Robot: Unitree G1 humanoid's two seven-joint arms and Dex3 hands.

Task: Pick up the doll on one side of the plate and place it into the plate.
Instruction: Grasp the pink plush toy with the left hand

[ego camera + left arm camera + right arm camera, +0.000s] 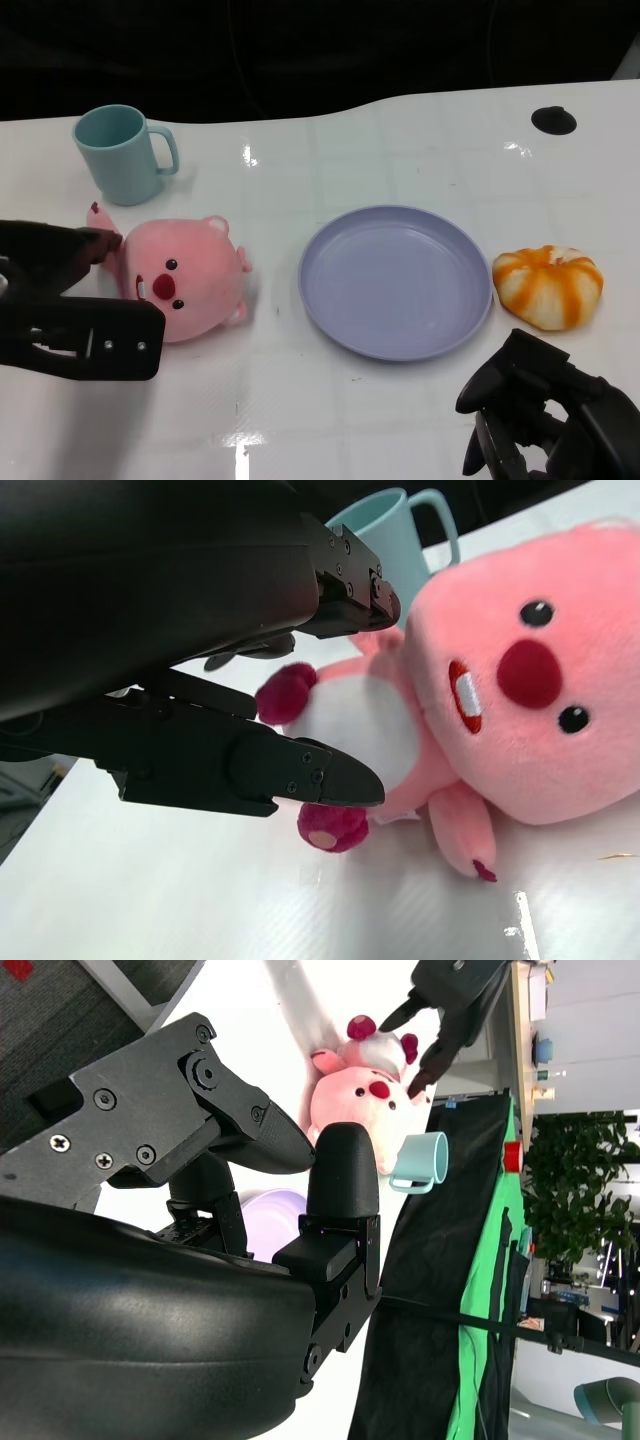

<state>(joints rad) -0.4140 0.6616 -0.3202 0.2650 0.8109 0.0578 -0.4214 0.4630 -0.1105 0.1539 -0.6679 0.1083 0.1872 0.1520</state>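
A pink plush doll (190,277) with a red nose lies on the white table, left of the lavender plate (397,281). My left hand (70,300) is at the doll's left side, fingers apart on either side of its body, holding nothing. In the left wrist view the fingers (290,775) bracket the doll (480,700) near its dark pink paws. My right hand (545,415) hangs near the table's front right, below the plate, holding nothing. The right wrist view shows the doll (352,1095), part of the plate (272,1222) and the left hand (448,1005) far off.
A teal mug (122,153) stands behind the doll at the back left. An orange and white striped plush (547,285) lies right of the plate. A black round fitting (553,120) sits at the table's back right.
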